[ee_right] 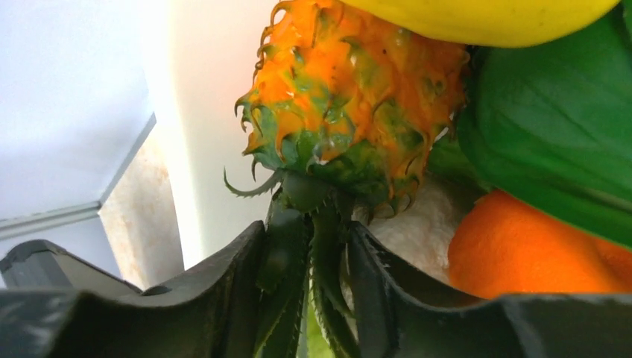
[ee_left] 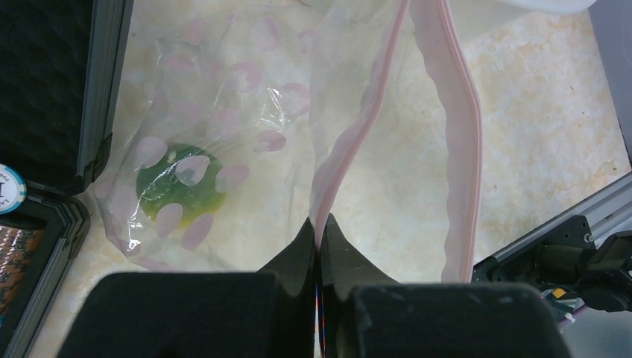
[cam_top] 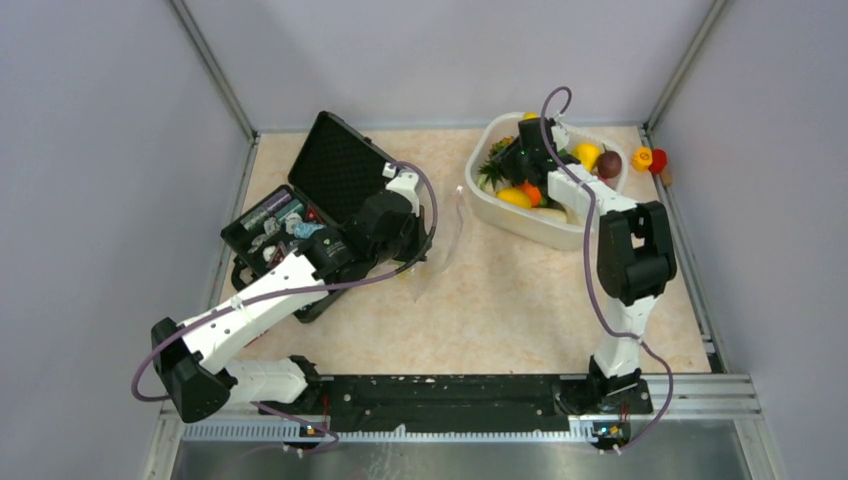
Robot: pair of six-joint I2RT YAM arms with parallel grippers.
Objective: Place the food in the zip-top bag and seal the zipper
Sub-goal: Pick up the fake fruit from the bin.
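While the left tool (ee_left: 319,233) pinches the pink zipper (ee_left: 451,112) of the bag (ee_left: 223,89) over the tabletop (ee_left: 536,112), the right tool (ee_right: 305,253), farther off in the tub (cam_top: 560,235), clamps the pineapple (ee_right: 350,97) by its leafy crown. Those thin leaves could slip out mid-lift, dropping it short of the bag.

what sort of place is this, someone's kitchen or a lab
Most likely a robot lab test cell, not a kitchen: two arms bolted to a metal rail at the table edge, plain grey walls boxing it in, and toy food in a white tub.
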